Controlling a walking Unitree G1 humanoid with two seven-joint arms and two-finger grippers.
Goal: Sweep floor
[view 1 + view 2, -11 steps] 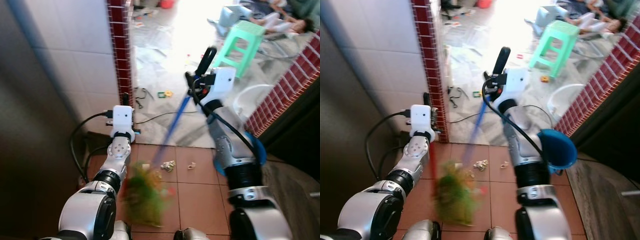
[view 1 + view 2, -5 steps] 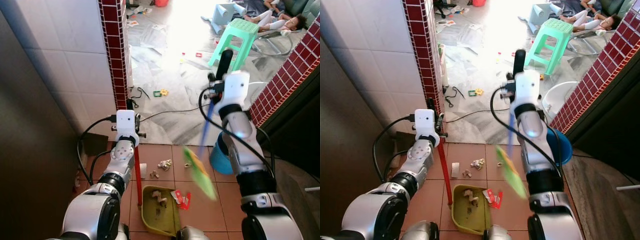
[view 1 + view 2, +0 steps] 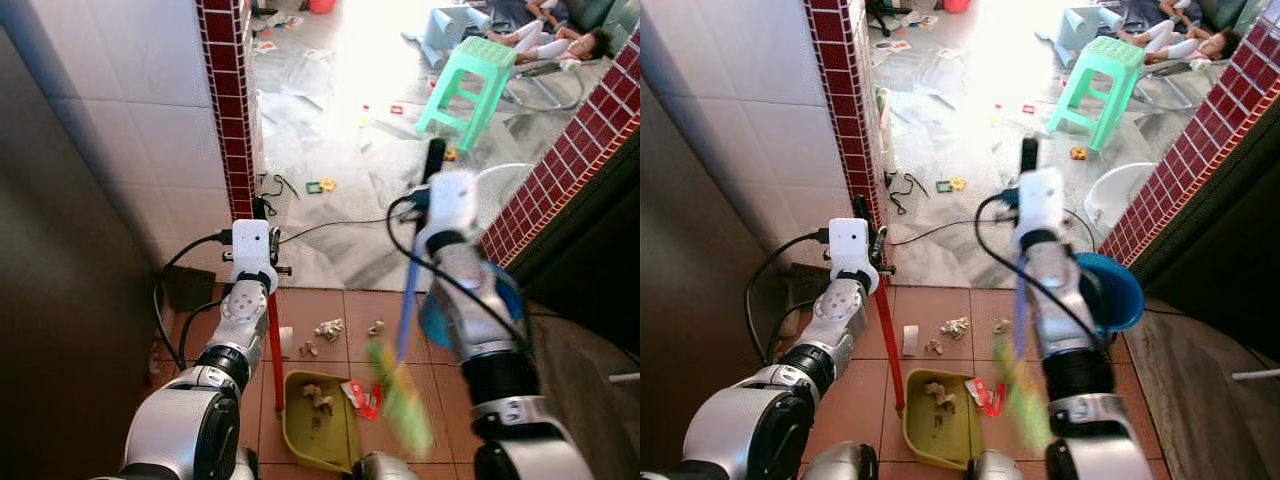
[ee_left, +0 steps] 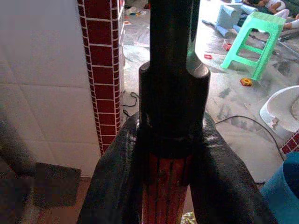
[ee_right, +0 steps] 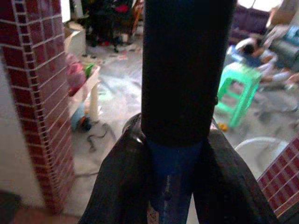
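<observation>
Left gripper (image 4: 168, 154) jaws clamped on the red handle (image 3: 273, 345) of the yellow dustpan (image 3: 320, 425), which sits on the tiled floor (image 3: 330, 310) holding scraps. Right gripper (image 5: 175, 163) jaws clamped on the blue broom (image 3: 405, 310); its green bristles, blurred, are just beside the dustpan, paper scraps (image 3: 328, 328) nearby

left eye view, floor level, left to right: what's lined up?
red dustpan handle → yellow dustpan → red wrapper scrap → green broom head → blue bucket
</observation>
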